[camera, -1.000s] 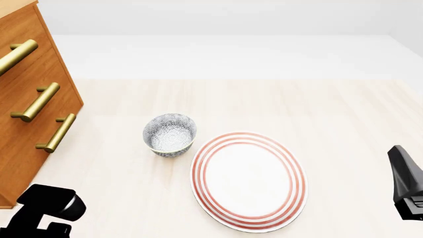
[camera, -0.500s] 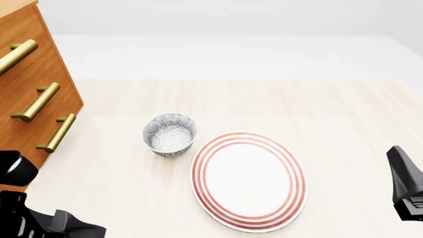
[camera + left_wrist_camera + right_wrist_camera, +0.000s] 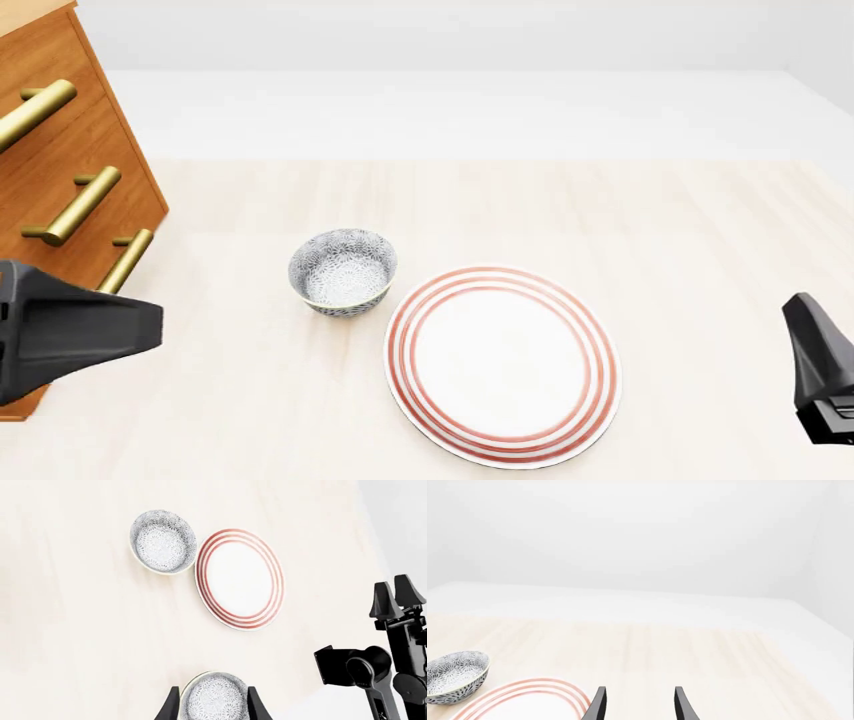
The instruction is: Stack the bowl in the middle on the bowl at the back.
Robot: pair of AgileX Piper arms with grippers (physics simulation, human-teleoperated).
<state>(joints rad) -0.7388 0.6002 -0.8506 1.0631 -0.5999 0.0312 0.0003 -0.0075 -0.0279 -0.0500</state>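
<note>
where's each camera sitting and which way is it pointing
Front view: fixed above and behind the arms, facing forward and down at the table; left arm and right arm at edges.
Left wrist view: high, looking down past the left gripper at the shallow bowl; right arm shows.
Right wrist view: low, facing across the table past the right gripper.
Shared: all show the deep bowl and plate.

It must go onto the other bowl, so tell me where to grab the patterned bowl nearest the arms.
Pinch its cream rim from straight above, one finger inside, one outside. The bowl sits upright, mouth up, and in the left wrist view the open left end effector frames it.
</note>
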